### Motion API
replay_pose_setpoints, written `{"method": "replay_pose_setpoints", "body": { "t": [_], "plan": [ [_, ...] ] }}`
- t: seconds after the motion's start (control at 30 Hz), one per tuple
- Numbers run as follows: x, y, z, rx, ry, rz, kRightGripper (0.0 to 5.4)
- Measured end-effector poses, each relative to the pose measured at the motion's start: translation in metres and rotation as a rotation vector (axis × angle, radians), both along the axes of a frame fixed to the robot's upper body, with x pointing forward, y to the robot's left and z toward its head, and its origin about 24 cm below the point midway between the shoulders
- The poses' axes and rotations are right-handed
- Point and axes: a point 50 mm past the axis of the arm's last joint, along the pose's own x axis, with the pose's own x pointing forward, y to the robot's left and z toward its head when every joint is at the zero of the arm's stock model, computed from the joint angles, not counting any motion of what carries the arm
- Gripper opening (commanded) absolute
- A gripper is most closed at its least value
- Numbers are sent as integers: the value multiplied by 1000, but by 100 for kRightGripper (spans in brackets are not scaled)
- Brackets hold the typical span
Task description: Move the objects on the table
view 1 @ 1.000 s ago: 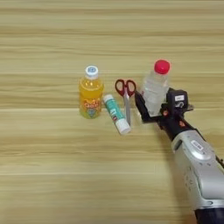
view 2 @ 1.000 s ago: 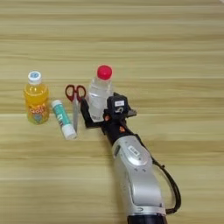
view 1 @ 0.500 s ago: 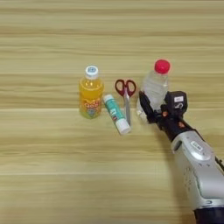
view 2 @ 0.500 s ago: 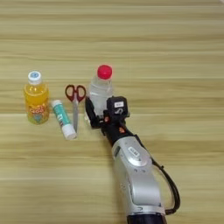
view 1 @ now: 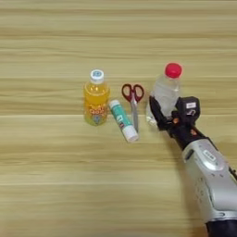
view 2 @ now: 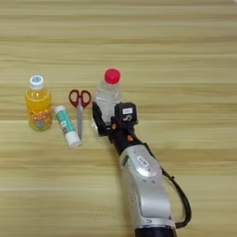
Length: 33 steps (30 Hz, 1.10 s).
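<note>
Right gripper [view 1: 165, 112] is at the base of the clear bottle [view 1: 165, 90], arm [view 2: 141, 180] coming in from the bottom right. One black finger [view 1: 155, 110] shows on the bottle's left side, the gripper's black body on its right, so the fingers look spread around the lower part of the bottle. They are pressing it, not just bracketing it. The bottle stands upright on the table [view 1: 55, 185], red cap on top, long axis vertical, directly ahead of the gripper, on the far side from the arm.

Left of it, close by: scissors [view 1: 134, 102] lying flat, red handles away from the robot, blades pointing toward it. Just left of those, the tube [view 1: 122, 121] lies flat, angled, white cap end nearest the robot. Further left the juice bottle [view 1: 96, 98] stands upright, white cap on. No green block visible in either view.

Containers: juice bottle is full of orange liquid, capped. Clear bottle capped, contents not readable.

Judgement: the clear bottle is the thing in hand; a squeeze low on the body, then lift or slide.
</note>
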Motion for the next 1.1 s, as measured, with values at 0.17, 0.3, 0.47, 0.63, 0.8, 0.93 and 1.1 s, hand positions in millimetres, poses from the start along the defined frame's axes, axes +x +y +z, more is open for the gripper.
{"method": "replay_pose_setpoints", "body": {
  "t": [0.17,0.3,0.47,0.63,0.8,0.93,1.1],
  "plan": [
    [-1,-2,18,5,-74,-7,308],
    [-1,-6,27,5,-99,-21,307],
    [0,-23,31,-2,-114,-89,307],
    [8,-55,33,-35,-106,-223,307],
    [9,-72,31,-59,-88,-291,307],
    [12,-78,26,-59,-64,-318,305],
    [12,-81,11,-54,-1,-332,305]
  ]
}}
